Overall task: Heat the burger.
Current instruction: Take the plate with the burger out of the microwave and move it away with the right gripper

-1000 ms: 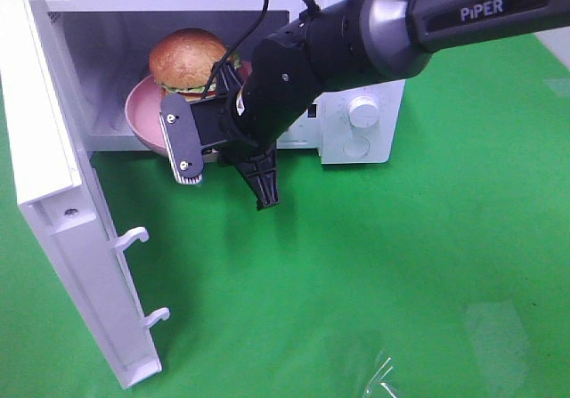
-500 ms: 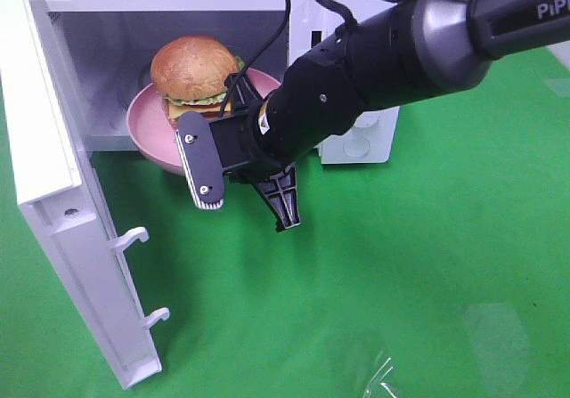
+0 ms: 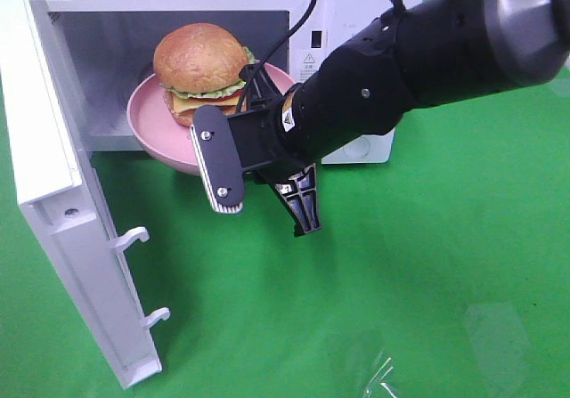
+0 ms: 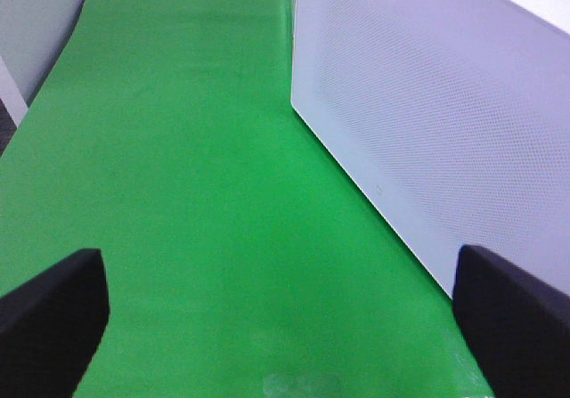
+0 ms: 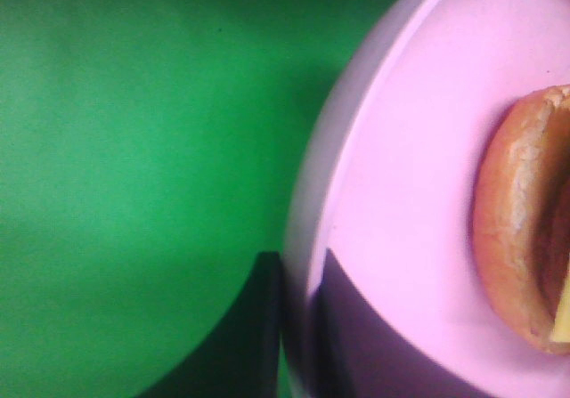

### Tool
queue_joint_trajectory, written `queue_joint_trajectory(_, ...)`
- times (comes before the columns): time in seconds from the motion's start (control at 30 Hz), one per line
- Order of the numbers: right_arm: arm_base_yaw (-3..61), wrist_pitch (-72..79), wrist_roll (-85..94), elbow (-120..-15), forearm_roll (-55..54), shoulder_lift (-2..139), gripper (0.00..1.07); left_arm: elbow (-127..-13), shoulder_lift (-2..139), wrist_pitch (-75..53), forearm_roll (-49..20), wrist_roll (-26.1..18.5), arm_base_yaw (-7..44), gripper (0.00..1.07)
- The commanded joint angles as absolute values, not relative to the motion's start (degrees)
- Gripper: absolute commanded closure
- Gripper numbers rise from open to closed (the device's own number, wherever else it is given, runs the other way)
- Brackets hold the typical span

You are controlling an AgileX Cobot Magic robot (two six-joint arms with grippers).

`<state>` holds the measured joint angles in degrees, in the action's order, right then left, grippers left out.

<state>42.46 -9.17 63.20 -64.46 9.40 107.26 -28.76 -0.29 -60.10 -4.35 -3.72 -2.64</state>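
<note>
A white microwave (image 3: 356, 69) stands on a green table cover (image 3: 401, 282) with its door (image 3: 62, 211) swung wide open. The burger (image 3: 201, 71), with glossy brown bun, lettuce and cheese, sits on a pink plate (image 3: 151, 122) at the mouth of the microwave cavity, the plate's front part jutting out past the opening. The right gripper (image 3: 267, 193), on a black arm reaching across from the control-panel side of the microwave, is clamped on the plate's near rim, one finger above and one below. The left gripper (image 4: 285, 313) hovers over bare green cover beside the microwave's perforated side wall, its two dark fingers (image 4: 53, 313) wide apart, grasping nothing.
</note>
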Motion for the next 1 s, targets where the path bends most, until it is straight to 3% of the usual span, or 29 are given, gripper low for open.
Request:
queue_joint_trajectory(0.03,42.11,-5.96,63.2,-63.31,9.63,104.45,1.07,-28.59,-1.49,-59.7,-4.64,-3.61,-2.86,0.09)
queue_joint_trajectory(1.0,42.28,-3.38,62.4,-37.93,9.8,82.91,1.07,-28.59,-1.49,-59.7,-4.64,-3.61,-2.86,0.09)
